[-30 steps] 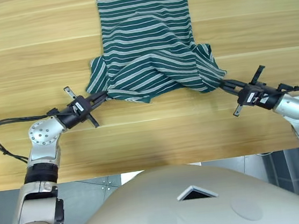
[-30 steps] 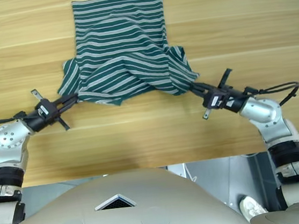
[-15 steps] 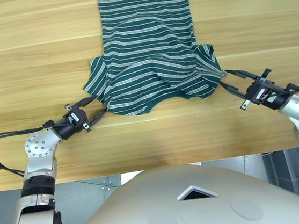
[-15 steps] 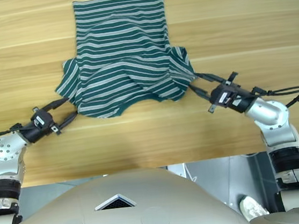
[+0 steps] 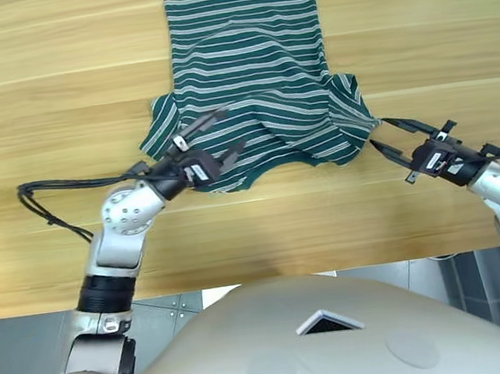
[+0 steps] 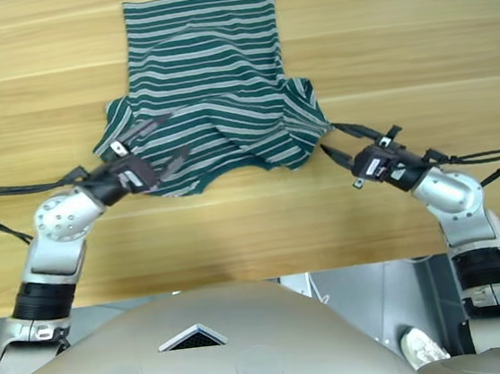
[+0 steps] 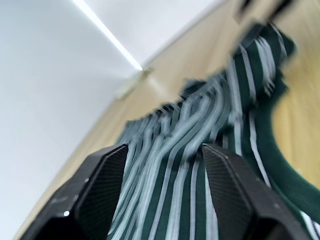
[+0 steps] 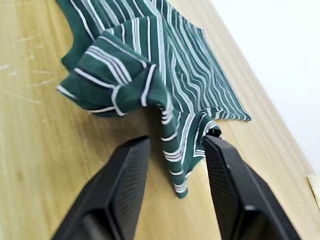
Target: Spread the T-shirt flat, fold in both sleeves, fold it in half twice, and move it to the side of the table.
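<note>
Over the shirt [image 5: 248, 52] at 7 o'clock, our left claw [image 5: 217, 135] gapes wide; right claw [image 5: 381, 132] gapes empty at 4. Spreading step, we judge: next, flatten the bunched near edge.

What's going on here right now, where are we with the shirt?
The robot is working on a green striped T-shirt lying on the wooden table. The shirt is not flat: its near half is rumpled and both sleeves are bunched up. The left gripper hovers open over the shirt's near left part. The right gripper is open at the tip of the right sleeve, gripping nothing. No neat fold is made yet.
</note>
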